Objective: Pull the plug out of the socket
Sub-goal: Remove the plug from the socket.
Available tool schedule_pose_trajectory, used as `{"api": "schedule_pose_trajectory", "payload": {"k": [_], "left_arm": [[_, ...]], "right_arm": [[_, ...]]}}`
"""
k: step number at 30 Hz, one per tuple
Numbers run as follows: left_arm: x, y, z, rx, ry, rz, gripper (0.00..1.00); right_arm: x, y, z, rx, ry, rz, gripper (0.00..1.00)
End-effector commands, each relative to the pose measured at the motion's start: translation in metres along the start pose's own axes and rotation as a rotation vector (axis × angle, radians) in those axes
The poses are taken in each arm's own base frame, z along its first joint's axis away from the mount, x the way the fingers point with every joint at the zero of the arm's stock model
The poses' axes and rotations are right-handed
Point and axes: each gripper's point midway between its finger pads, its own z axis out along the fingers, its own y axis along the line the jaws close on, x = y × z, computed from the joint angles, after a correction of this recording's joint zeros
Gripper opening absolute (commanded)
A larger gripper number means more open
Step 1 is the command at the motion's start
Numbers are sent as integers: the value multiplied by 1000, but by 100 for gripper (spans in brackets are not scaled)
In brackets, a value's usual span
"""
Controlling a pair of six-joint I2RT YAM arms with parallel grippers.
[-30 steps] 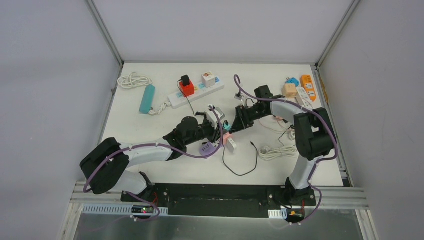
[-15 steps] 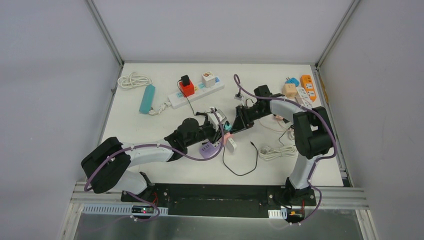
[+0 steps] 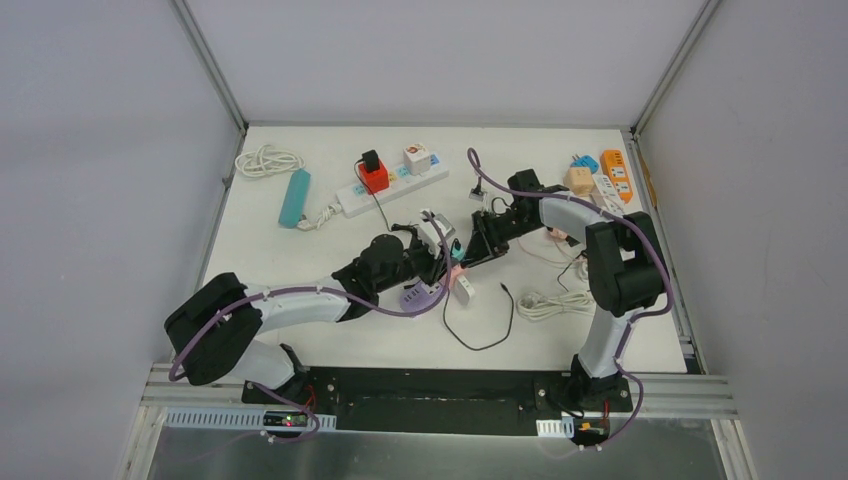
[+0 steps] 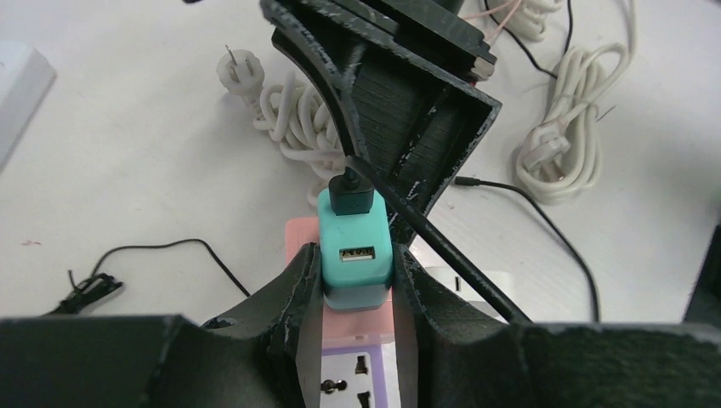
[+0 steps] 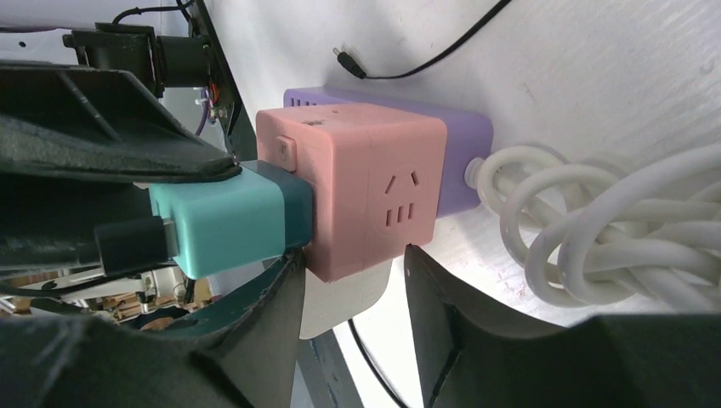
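Note:
A teal plug [image 4: 355,246] with a black USB lead sits in a pink cube socket [image 5: 374,187], which rides on a purple socket block [image 5: 463,144]. My left gripper [image 4: 355,263] is shut on the teal plug, one finger flat against each side. In the right wrist view, my right gripper [image 5: 353,263] is open. Its fingertips stand on either side of the pink cube's lower edge, close to it. In the top view both grippers meet mid-table at the plug [image 3: 453,248].
A white coiled cable [image 5: 595,221] lies right beside the purple block. A white power strip with a red adapter [image 3: 390,185], a teal bar [image 3: 294,197] and a cable coil [image 3: 267,160] lie at the back left. Orange sockets [image 3: 617,172] lie back right. A black lead [image 3: 480,335] loops in front.
My right gripper's jaws have narrowed towards the pink cube. The left gripper keeps its hold on the teal plug, and both arms have barely shifted.

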Motion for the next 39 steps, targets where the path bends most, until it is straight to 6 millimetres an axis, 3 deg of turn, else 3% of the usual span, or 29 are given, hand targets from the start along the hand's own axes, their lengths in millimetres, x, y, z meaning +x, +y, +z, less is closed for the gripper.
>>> {"api": "schedule_pose_trajectory", "payload": {"k": [1,4,8,10,16,19,24,27,30,33,36,39], "left_arm": [[19,-14,0,13,102,188,0],[11,-3,-1,-58,50,32,0],[-6,2,0,-7,-57,-243,0],[-4,-2,4,10,-26,-204,0],[20,-15,3,-53,106,154,0],[18,-8,2,-108,87,126,0],[-3,-3,-1,-98,-47,-180,0],[0,-5,0,-90,-9,-121,0],[12,-9,1,-116,65,82,0],[19,-11,2,-130,99,166,0],[16,-10,2,-157,74,131,0],[6,-3,0,-178,11,-38,0]], "right_arm": [[0,-42,7,172,24,-58,48],[0,-43,7,177,27,-56,48],[0,-44,8,179,30,-51,47],[0,-45,8,179,31,-48,47],[0,-44,8,179,29,-43,47],[0,-45,9,179,31,-39,47],[1,-46,10,178,34,-33,47],[1,-46,10,178,34,-29,46],[0,-46,10,179,33,-29,46],[0,-46,9,183,32,-30,45],[0,-47,9,188,34,-29,45],[0,-48,10,188,35,-27,44]]}}
